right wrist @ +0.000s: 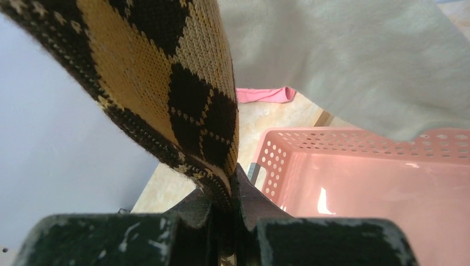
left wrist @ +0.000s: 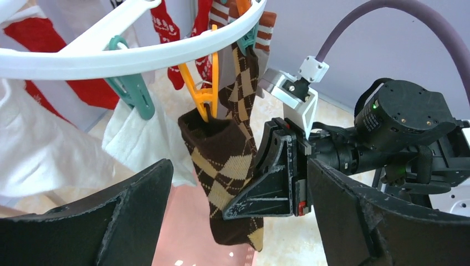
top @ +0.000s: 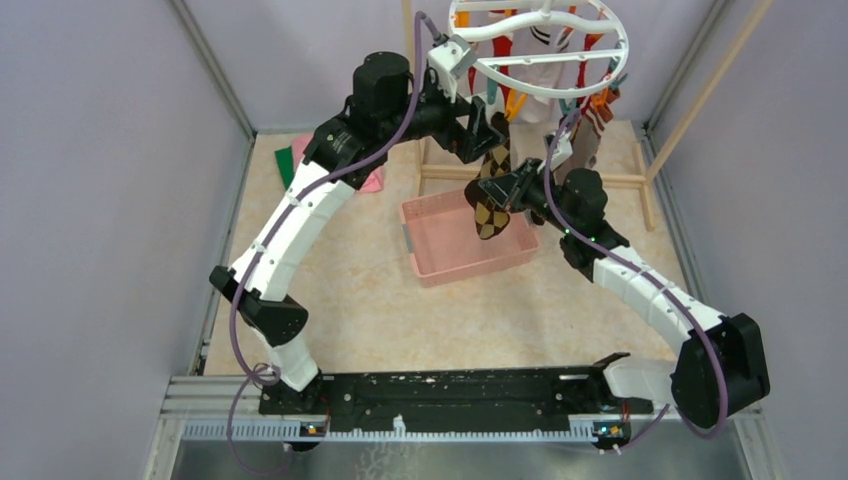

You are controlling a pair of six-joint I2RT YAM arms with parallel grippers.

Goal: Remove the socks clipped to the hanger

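A brown and tan argyle sock hangs from an orange clip on the round white hanger, above the pink basket. My right gripper is shut on the sock's lower edge; it also shows in the top view and in the left wrist view. My left gripper is open and empty, its fingers on either side of the sock; in the top view it sits just left of the sock. Red, white and striped socks hang on other clips.
A pink perforated basket stands on the floor under the hanger; it also shows in the right wrist view. Pink and green cloths lie at the back left. A light wooden rack frame stands behind. A white cloth hangs close by.
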